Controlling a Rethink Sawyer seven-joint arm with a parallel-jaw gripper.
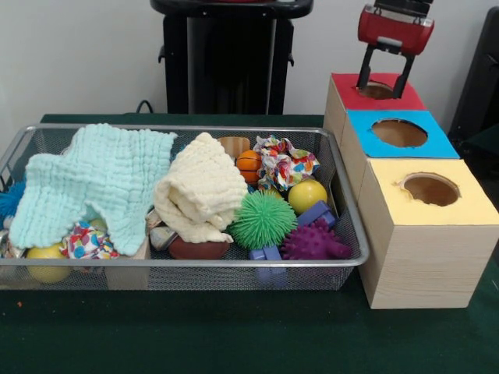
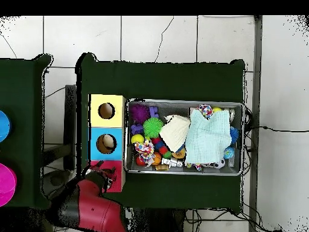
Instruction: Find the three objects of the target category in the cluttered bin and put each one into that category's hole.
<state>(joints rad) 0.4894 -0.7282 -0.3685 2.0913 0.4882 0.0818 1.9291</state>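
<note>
My gripper [image 1: 383,81] hangs open and empty just above the hole of the red-topped box [image 1: 347,95], its two black fingers straddling the opening. In the overhead view the gripper [image 2: 104,174] and red arm cover that box. The wire bin [image 1: 234,263] holds a mint cloth [image 1: 93,183] and a cream cloth [image 1: 201,191] draped over other toys. Showing beside them are a green spiky ball [image 1: 263,220], a purple spiky ball [image 1: 314,241], a yellow ball [image 1: 307,195], a small basketball [image 1: 249,165] and a colourful knotted toy [image 1: 284,164].
A blue-topped box [image 1: 437,144] and a yellow-topped box [image 1: 468,210] stand in line in front of the red one, right of the bin. Blue blocks [image 1: 316,213], a brown football [image 1: 199,249] and another yellow ball [image 1: 47,265] lie low in the bin.
</note>
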